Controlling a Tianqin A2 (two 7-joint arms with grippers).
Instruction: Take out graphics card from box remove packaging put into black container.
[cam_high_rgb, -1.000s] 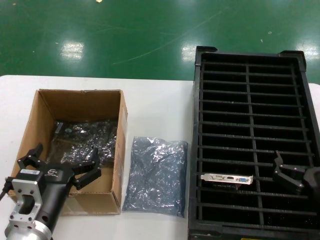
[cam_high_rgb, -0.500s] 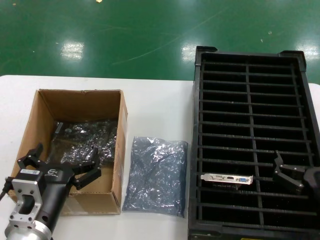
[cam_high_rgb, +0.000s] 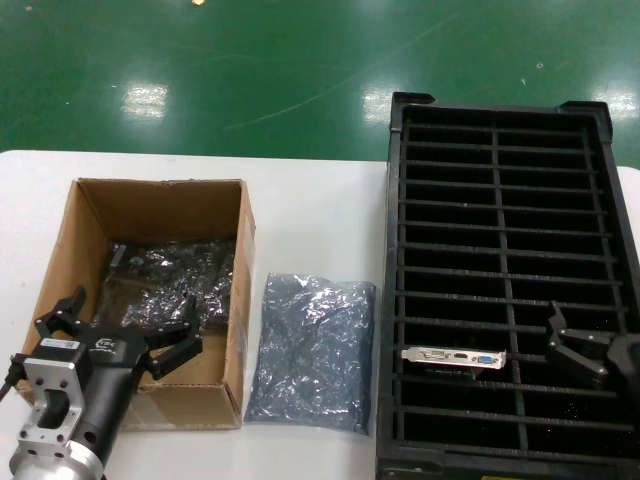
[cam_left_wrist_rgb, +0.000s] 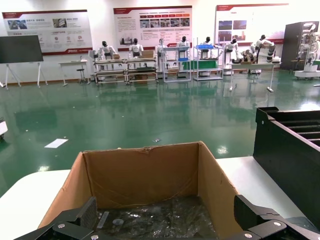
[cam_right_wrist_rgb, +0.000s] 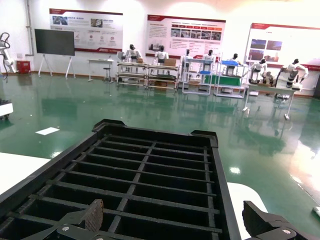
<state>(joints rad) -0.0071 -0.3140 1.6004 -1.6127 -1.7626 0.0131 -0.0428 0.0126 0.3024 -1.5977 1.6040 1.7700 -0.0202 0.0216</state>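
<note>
The brown box stands on the left of the table, with dark shiny bagged contents inside. My left gripper hangs open over the box's near end; in the left wrist view the gripper looks into the box at the crinkly bagged contents. An empty grey-blue packaging bag lies flat between the box and the black container. A graphics card stands in a near slot, silver bracket and blue port showing. My right gripper is open over the container's right column, empty.
The white table has bare surface behind the bag, between box and container. The container's slotted rows fill the lower part of the right wrist view. Green floor lies beyond the table's far edge.
</note>
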